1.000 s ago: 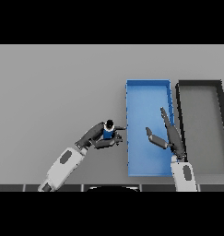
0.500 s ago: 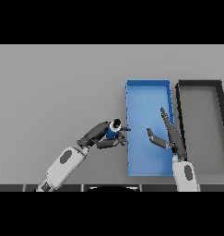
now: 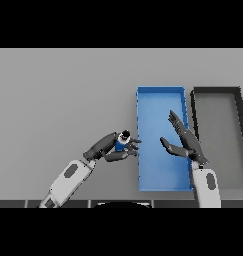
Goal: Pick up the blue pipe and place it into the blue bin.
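You have the grey table (image 3: pixel 58 90) filling the view, and on it, toward 3 o'clock, the blue bin (image 3: pixel 160 97) lying lengthwise with its long sides running away from the robot. Just beside it, further to 3 o'clock, lies a dark bin (image 3: pixel 215 92) of about the same shape (the two look to be nearly touching along their long sides). Your right hand (image 3: pixel 185 142) is over the blue bin's right half, fingers straight and spread, thumb out toward 9 o'clock, holding nothing. Your left hand (image 3: pixel 113 147) reaches in from 7 o'clock and sits just outside the blue bin's left wall, its fingers and thumb curled round the pipe (image 3: pixel 122 141). The pipe is small and blue with a dark open end facing up toward 1 o'clock, and the fingertips just reach the bin's left rim.
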Robot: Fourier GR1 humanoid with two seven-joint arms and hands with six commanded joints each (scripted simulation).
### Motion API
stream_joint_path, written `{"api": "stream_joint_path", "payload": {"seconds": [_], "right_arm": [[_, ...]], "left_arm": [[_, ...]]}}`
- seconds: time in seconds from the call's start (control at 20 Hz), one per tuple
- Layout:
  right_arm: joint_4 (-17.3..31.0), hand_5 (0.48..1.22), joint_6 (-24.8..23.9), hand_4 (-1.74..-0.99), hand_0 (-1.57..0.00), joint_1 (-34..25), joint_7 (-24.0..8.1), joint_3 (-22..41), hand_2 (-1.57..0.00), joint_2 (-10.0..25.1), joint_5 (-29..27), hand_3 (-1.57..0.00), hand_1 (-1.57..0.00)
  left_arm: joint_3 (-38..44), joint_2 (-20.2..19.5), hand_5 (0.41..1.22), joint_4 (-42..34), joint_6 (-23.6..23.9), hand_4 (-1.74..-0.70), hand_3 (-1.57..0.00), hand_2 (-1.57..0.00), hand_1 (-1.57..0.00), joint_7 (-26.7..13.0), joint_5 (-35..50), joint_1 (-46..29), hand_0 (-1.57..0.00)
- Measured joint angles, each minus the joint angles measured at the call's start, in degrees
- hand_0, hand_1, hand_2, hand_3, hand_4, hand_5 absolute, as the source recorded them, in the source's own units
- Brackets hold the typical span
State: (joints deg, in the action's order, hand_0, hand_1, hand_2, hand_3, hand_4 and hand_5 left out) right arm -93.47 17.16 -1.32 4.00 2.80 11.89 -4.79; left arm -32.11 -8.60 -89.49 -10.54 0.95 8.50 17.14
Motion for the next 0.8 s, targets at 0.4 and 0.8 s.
{"api": "stream_joint_path", "payload": {"seconds": [0.4,0.8], "right_arm": [[-11.42,0.504,13.66,-1.337,0.0,-10.36,-16.89,3.11,0.0,8.16,-23.49,0.0,0.0],[-13.15,0.497,17.58,-1.307,0.0,-21.13,-22.95,9.88,0.0,7.52,-26.1,0.0,0.0]], "left_arm": [[-0.73,0.27,1.221,0.35,-0.27,-1.73,-1.44,-1.57,-1.57,0.2,-1.33,0.06,-1.57],[-0.15,0.29,1.221,0.05,-0.61,-1.73,-1.44,-1.57,-1.57,-0.29,-0.85,0.41,-1.57]]}}
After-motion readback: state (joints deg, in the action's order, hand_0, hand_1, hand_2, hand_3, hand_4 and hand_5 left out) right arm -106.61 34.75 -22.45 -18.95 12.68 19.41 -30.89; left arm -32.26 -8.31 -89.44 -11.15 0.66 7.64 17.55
